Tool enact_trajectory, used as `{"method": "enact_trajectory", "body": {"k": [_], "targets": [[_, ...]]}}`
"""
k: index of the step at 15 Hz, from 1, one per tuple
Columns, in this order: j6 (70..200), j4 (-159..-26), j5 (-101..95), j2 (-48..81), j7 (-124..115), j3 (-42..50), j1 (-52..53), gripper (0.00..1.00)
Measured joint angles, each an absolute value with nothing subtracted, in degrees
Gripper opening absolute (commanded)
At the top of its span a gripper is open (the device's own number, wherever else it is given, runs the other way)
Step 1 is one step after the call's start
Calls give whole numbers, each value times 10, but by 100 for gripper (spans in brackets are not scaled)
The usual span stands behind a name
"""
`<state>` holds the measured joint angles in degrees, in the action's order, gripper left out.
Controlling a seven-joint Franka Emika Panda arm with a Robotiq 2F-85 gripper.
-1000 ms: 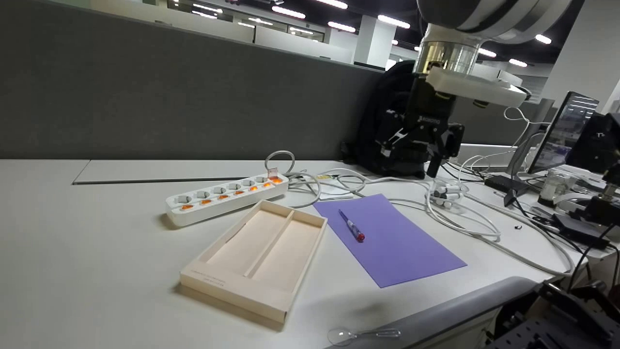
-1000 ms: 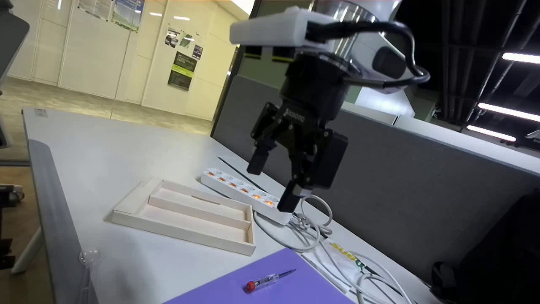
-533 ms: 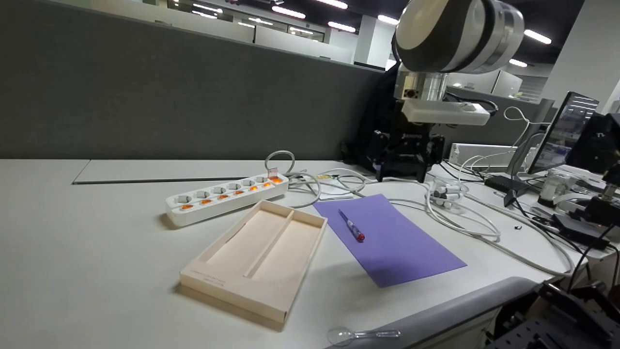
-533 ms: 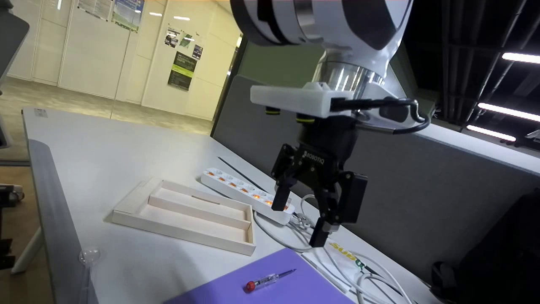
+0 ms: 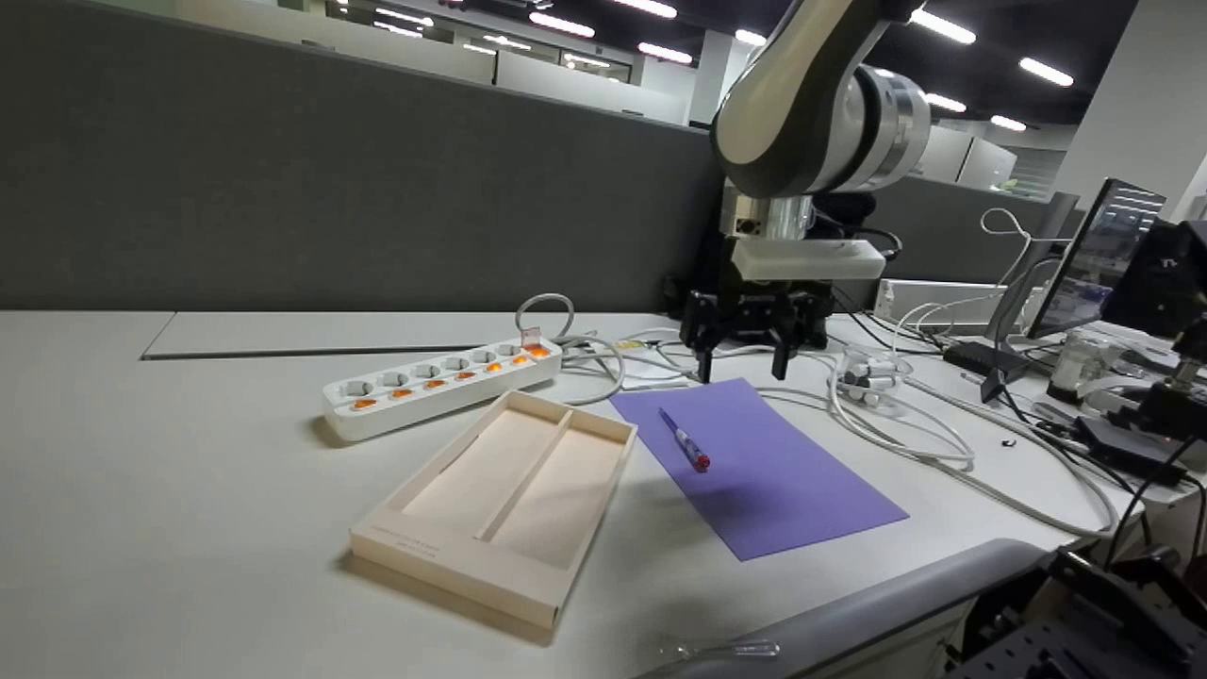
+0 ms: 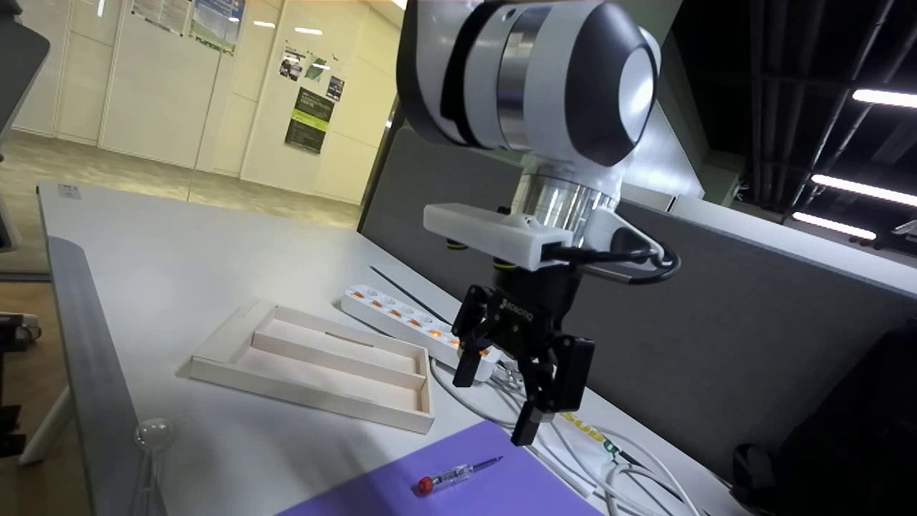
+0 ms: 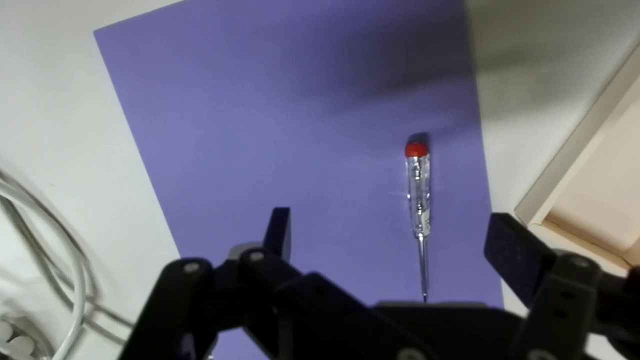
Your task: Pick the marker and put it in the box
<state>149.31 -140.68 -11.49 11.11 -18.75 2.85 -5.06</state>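
Your jaws are spread wide and hang in the air above the surface (image 5: 217, 528). In the wrist view you see the marker (image 7: 419, 195) lower down, within the gap between the jaws and nearer the one on the side of the box (image 7: 572, 162). It lies on the purple sheet (image 7: 300, 125), red cap and clear handle toward the surface's rounded grey edge (image 5: 896, 604), thin metal tip toward the edge that runs along the partition (image 5: 330, 189). You have the box just beside the sheet, while the white power strip (image 5: 443, 398) lies closer to the partition edge.
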Motion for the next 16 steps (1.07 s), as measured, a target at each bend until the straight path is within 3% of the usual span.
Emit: {"method": "enact_trajectory", "body": {"k": [16], "targets": [[1614, -1360, 13, 264, -169, 42, -4, 100]]}}
